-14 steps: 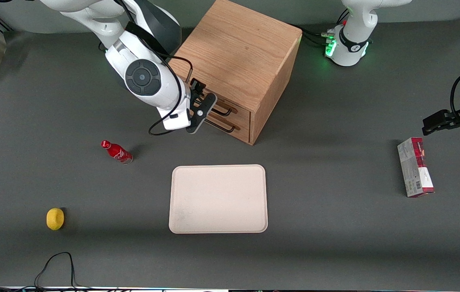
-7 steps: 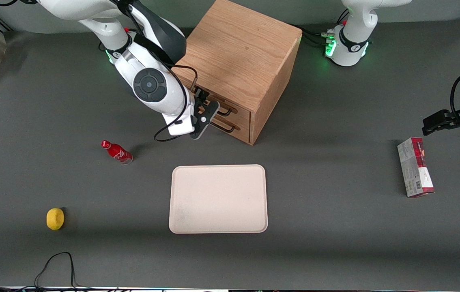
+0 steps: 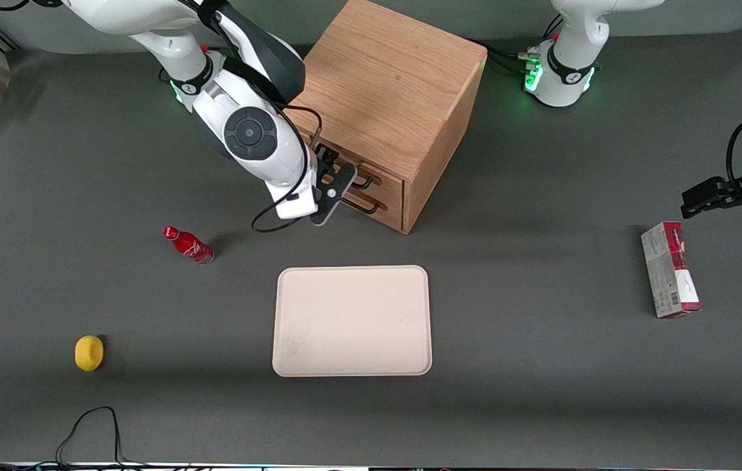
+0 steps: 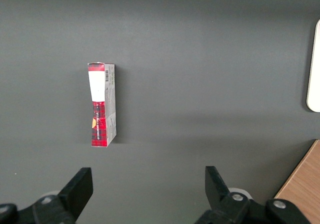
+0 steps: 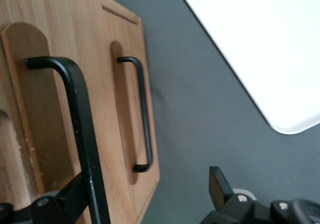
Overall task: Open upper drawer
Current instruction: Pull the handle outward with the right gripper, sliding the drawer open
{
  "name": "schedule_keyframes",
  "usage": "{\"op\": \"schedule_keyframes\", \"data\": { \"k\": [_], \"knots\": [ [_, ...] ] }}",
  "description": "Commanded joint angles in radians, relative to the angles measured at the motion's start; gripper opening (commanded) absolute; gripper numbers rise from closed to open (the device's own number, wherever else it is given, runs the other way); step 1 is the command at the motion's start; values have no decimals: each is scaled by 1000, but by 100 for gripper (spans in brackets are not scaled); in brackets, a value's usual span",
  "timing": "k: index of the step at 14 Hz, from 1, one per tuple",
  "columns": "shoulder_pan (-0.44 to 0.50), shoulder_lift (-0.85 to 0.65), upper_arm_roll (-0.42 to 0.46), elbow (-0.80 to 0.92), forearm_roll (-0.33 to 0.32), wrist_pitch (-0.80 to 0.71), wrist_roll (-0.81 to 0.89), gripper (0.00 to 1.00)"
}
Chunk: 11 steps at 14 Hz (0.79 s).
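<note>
Tool (image 3: 341, 178) hung in front of the wooden cabinet (image 3: 392, 91), level with the upper drawer (image 3: 389, 181), its fingers spread apart and gripping nothing. In the right wrist view the tool (image 5: 145, 184) straddled the upper drawer's black bar handle (image 5: 82, 124). The bar ran just beside one finger (image 5: 70, 196), while the other finger (image 5: 219, 181) stood well clear of it. Whether that first finger touched the bar could not be told.

Nearest the front camera, a black cable (image 3: 93, 425) looped on the grey tabletop (image 3: 541, 392). A yellow fruit (image 3: 89, 352) lay farther in, toward the working arm's end. A pale rectangular tray (image 3: 351, 320) sat mid-tabletop, and a red and white box (image 3: 670, 278) lay flat toward the parked arm's end. A small red bottle (image 3: 189, 244) lay on its side, farther from the camera than the fruit.

Farther still stood the cabinet, turned at an angle. The upper drawer (image 5: 30, 99) sat flush in its face, shut, directly above the lower drawer (image 3: 384, 208), whose thinner handle (image 5: 142, 114) was untouched.
</note>
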Motion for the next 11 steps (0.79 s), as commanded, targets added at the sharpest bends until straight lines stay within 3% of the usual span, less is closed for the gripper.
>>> {"op": "schedule_keyframes", "data": {
  "k": [1,11],
  "knots": [
    [-12,59,-13,64,-78,3,-39,100],
    [-15,162,-203,276,-82,1,-102,100]
  ]
}}
